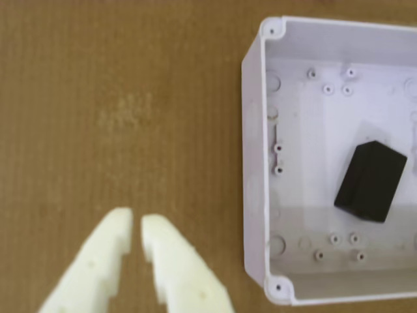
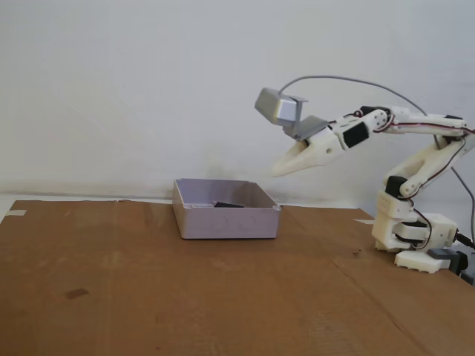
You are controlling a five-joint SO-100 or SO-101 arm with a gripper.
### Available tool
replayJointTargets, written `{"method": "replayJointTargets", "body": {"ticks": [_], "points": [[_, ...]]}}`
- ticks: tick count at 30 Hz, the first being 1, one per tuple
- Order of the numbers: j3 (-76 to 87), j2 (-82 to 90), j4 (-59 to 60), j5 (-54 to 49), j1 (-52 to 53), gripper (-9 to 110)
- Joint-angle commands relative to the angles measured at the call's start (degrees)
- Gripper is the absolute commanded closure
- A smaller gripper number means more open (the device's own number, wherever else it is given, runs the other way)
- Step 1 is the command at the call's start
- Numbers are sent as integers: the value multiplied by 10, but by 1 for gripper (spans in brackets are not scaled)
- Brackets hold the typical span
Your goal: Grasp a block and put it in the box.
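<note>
The black block [image 1: 371,181] lies flat on the floor of the pale lavender-grey box [image 1: 255,130], towards its right side in the wrist view. In the fixed view only a dark sliver of the block [image 2: 228,205] shows above the box wall [image 2: 226,222]. My white gripper [image 1: 137,220] hangs over bare cardboard to the left of the box in the wrist view, its fingers almost touching and nothing between them. The fixed view shows the gripper [image 2: 276,170] raised in the air, up and to the right of the box.
Brown cardboard [image 2: 148,282] covers the table. A grey camera module [image 2: 276,106] rides above the gripper. The arm's white base [image 2: 415,237] stands at the right edge of the cardboard, with a white wall behind.
</note>
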Motion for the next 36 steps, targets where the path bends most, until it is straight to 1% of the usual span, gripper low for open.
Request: {"method": "replayJointTargets", "body": {"ticks": [1,16,25,36], "points": [[19,94,-12,2,0,101],[205,278,-12,3,-34,101],[277,369,-12,3,-35,101],[346,442,-12,3,-65,101]]}}
